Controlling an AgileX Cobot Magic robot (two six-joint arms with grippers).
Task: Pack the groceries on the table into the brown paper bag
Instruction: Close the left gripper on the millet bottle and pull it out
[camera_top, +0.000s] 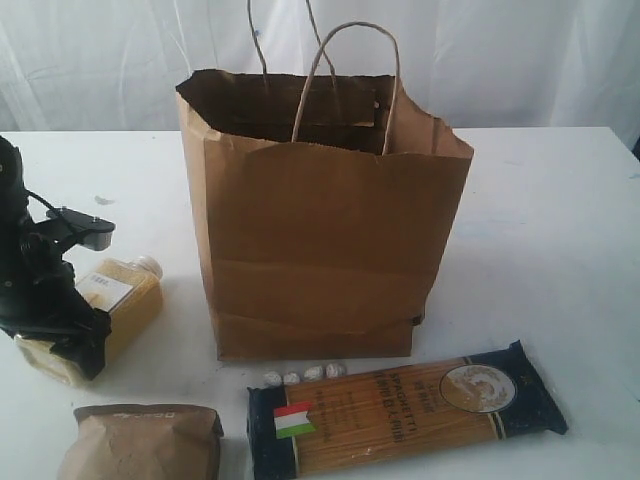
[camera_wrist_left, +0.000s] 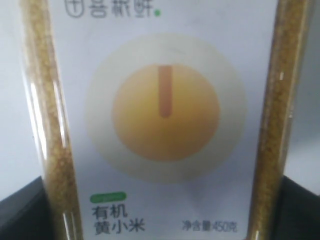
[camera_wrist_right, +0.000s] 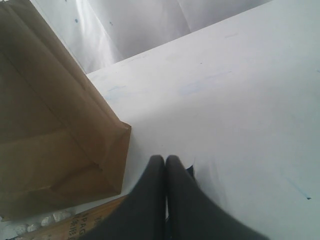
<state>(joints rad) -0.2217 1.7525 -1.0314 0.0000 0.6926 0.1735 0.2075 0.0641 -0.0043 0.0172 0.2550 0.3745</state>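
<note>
Left gripper (camera_top: 75, 345) was down on the yellow-grain bottle (camera_top: 125, 300), which lay on its side on the table (camera_top: 540, 220) left of the brown paper bag (camera_top: 320, 240). The fingers (camera_wrist_left: 20, 215) stood wide apart, one on each side of the bottle, right up against its clear walls. Honestly couldn't tell if they were squeezing it or just straddling it. The bottle was full of yellow grain, with a white label facing up.

Right gripper (camera_wrist_right: 165, 159) was pinched fully together with nothing in it, hanging over the table near the bag's bottom corner and one end of the spaghetti packet (camera_top: 400, 410).

The bag stood upright in the middle with its mouth open and handles up. From the exterior view I only saw the inner back wall, not the bottom, so no idea what was inside. The spaghetti packet lay flat just in front of the bag, with a row of small white bits (camera_top: 303, 375) between them. The kraft pouch (camera_top: 140, 440) sat at the front left, near the bottle
</note>
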